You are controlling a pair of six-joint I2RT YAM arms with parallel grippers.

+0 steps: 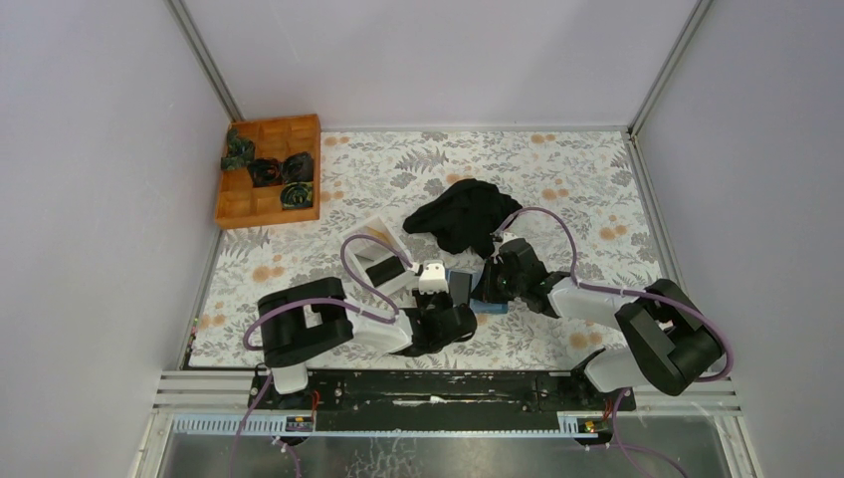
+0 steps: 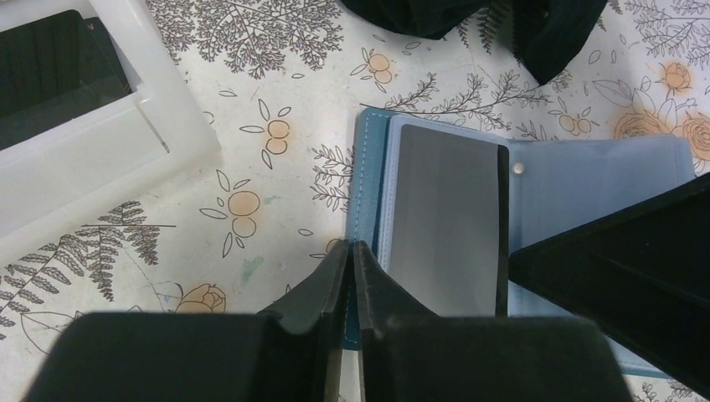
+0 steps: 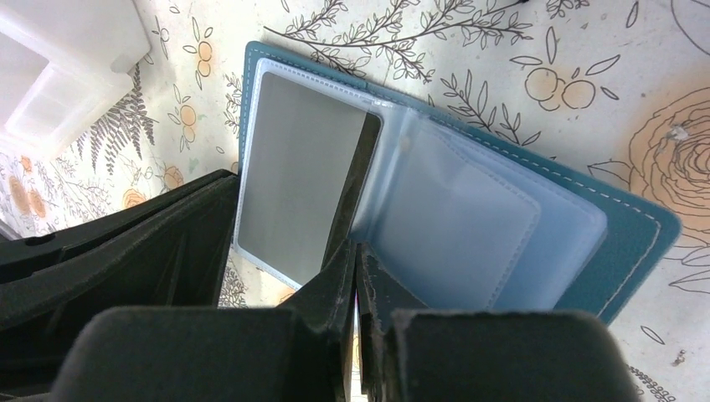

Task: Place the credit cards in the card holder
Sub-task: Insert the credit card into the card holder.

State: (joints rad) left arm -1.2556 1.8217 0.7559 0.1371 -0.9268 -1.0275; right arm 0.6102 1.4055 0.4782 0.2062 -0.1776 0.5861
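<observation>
Lying open on the floral worktop (image 2: 276, 67), the teal card holder (image 3: 619, 218) sat between the two arms, with a grey-looking card (image 3: 293, 176) under one of its clear sleeves. The left fingers (image 2: 326, 289) were pressed together at the holder's stitched outer edge. The right fingers (image 3: 335, 280) were likewise closed, at the card's edge. Whether either pair pinched anything could not be told. A black card (image 2: 50, 75) rested in the white tray (image 2: 180, 138) nearby.

Bright even light, soft shadows, blurred dark foreground in wrist views.
</observation>
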